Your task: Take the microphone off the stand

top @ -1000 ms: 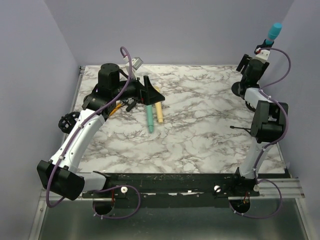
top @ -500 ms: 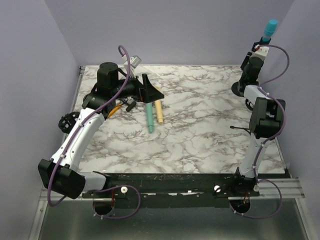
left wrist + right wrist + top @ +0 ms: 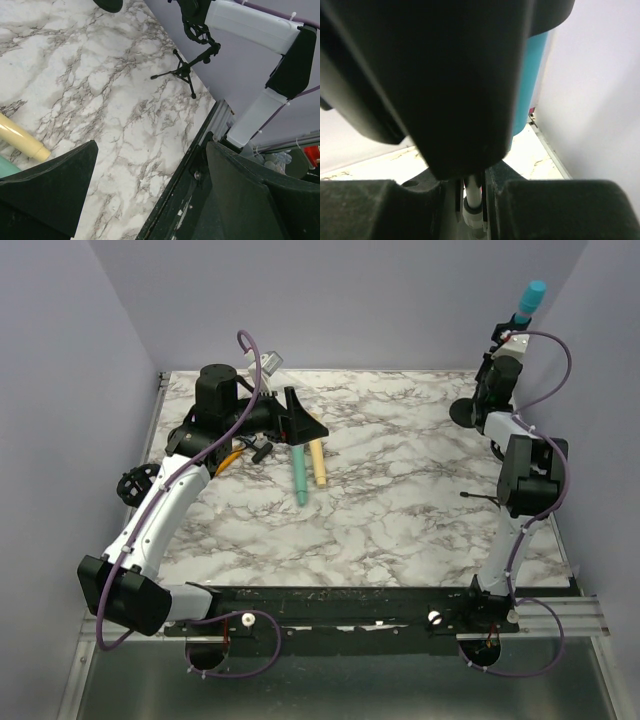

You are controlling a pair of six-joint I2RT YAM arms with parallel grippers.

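Marble surface (image 3: pixel 400 505): left hand (image 3: pixel 300 418) spread wide, gripping nothing, just beside a yellow stick (image 3: pixel 316 462) and a teal stick (image 3: pixel 301 480) at left rear. Right hand (image 3: pixel 507 340) clenched on the pole that holds the microphone (image 3: pixel 528 298), teal head up, high over the far right corner. Small tripod stand (image 3: pixel 184 73) upright on the surface, well apart from the microphone.

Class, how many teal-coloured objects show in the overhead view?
2. A teal microphone is raised at the far right corner; a teal stick lies on the table beside a cream stick. Others may be hidden.
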